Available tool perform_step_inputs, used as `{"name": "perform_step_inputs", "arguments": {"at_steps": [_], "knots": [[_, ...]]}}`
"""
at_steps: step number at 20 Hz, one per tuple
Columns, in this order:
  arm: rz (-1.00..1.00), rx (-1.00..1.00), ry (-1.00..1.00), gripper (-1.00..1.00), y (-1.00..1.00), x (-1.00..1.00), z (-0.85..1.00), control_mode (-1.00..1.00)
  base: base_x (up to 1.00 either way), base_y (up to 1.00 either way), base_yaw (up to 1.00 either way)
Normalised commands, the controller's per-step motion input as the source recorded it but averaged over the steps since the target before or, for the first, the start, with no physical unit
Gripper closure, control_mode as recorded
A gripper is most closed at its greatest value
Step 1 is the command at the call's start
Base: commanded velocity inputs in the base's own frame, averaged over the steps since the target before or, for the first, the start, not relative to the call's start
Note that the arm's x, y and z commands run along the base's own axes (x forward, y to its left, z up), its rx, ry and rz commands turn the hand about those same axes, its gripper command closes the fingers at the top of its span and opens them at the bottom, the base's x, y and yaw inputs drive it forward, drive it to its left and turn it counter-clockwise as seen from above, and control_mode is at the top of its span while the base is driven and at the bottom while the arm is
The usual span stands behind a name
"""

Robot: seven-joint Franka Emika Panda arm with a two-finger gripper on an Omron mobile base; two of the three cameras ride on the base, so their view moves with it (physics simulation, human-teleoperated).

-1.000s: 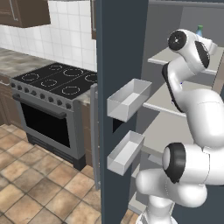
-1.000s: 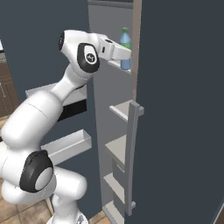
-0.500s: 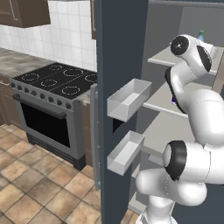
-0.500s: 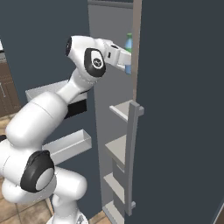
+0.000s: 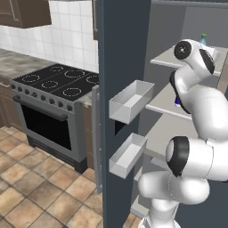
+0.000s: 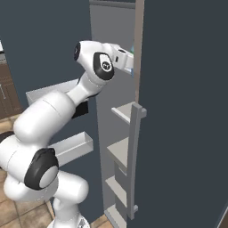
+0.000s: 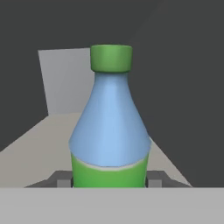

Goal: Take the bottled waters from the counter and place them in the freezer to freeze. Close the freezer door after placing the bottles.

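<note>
Between the end effector (image 7: 109, 181) tips, pinched around its middle, stands the bottle (image 7: 109, 127), just over a high freezer shelf (image 5: 178, 60). Release, second bottle and closing the door (image 5: 122, 58) remain.

a plastic bottle with a pale blue shoulder, green cap and green band (image 7: 109, 131) stands before dark grey walls and a pale beige-grey shelf (image 7: 35, 153). the tall freezer door (image 5: 122, 67) is slate blue, its two inner bins (image 5: 131, 100) pale grey. the stovetop (image 5: 58, 80) is black with ring marks, the wall tiles (image 5: 71, 31) white, the floor tiles (image 5: 35, 187) mottled tan-brown, the stone counter (image 5: 18, 62) speckled grey-brown.
</note>
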Motion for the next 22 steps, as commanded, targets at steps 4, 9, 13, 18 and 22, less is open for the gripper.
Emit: {"name": "perform_step_inputs", "arguments": {"at_steps": [4,9,13,18,22], "knots": [[0.0,0.0,0.0,1.0,0.0,0.26,0.16,-1.0,0.0,0.0,0.0],[0.0,0.01,0.01,1.0,-0.06,0.35,0.08,-1.0,0.0,0.0,0.0],[0.0,0.02,0.02,1.0,-0.09,0.43,0.0,-1.0,0.0,0.0,0.0],[0.0,0.01,0.03,1.0,-0.14,0.47,0.0,-1.0,0.0,0.0,0.0],[0.0,0.03,0.01,1.0,-0.31,0.35,0.0,-1.0,0.0,0.0,0.0]]}}
